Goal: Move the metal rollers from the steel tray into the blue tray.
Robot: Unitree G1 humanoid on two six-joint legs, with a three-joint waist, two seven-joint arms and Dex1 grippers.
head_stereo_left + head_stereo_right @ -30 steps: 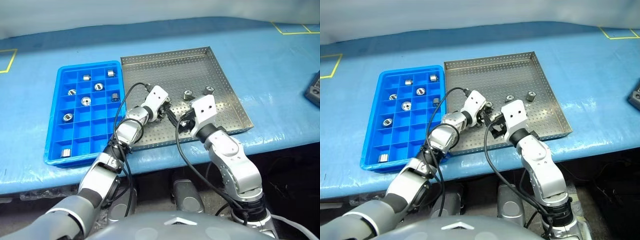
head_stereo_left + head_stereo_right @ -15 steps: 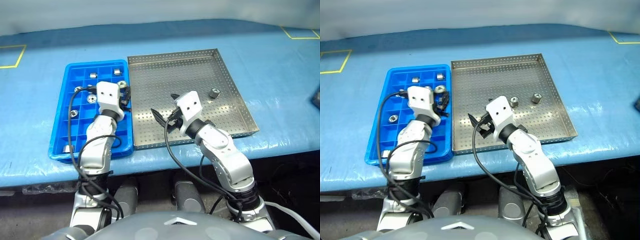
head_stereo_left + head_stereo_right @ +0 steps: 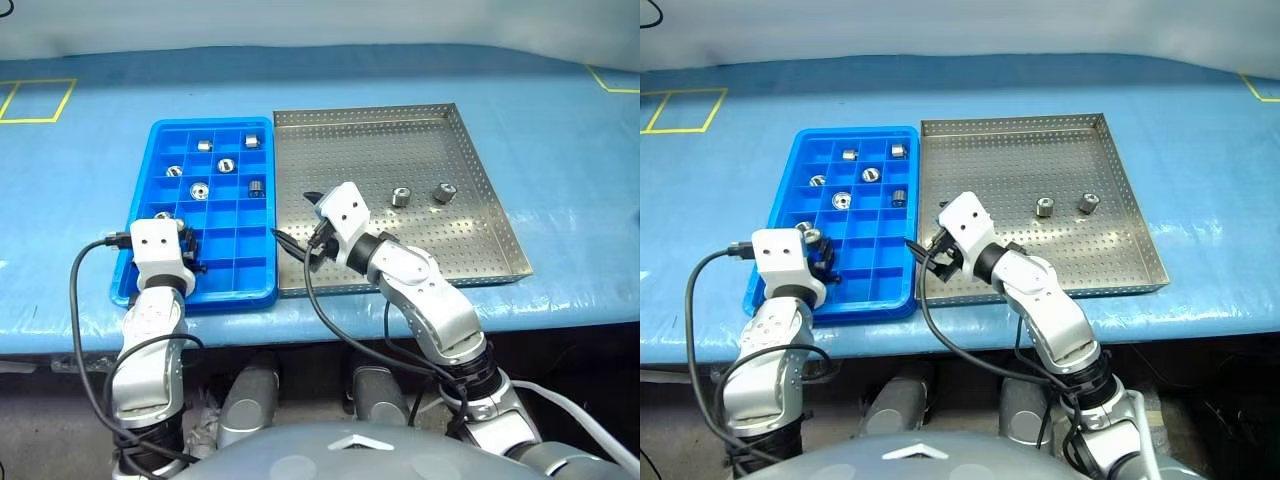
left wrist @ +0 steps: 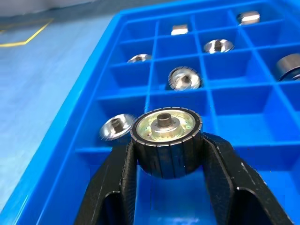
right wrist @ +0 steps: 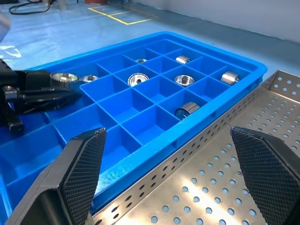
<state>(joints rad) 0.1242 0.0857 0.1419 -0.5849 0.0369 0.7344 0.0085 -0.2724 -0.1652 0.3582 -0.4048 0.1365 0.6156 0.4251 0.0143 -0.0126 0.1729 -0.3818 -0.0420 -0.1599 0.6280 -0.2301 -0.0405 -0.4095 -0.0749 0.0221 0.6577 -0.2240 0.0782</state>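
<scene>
Left tool (image 4: pixel 168 154): clamped on one metal roller (image 4: pixel 166 140), axis upright, over blue tray (image 3: pixel 262 296) near-left compartments. Right tool (image 5: pixel 171 173): jaws wide, empty, at steel tray (image 3: pixel 500 275) left rim; two rollers (image 3: pixel 403 196) lie farther right.

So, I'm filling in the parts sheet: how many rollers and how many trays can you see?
metal rollers: 10 in view (2 in the steel tray, 7 lying in the blue tray, 1 in the left gripper)
trays: 2
total: 12
</scene>
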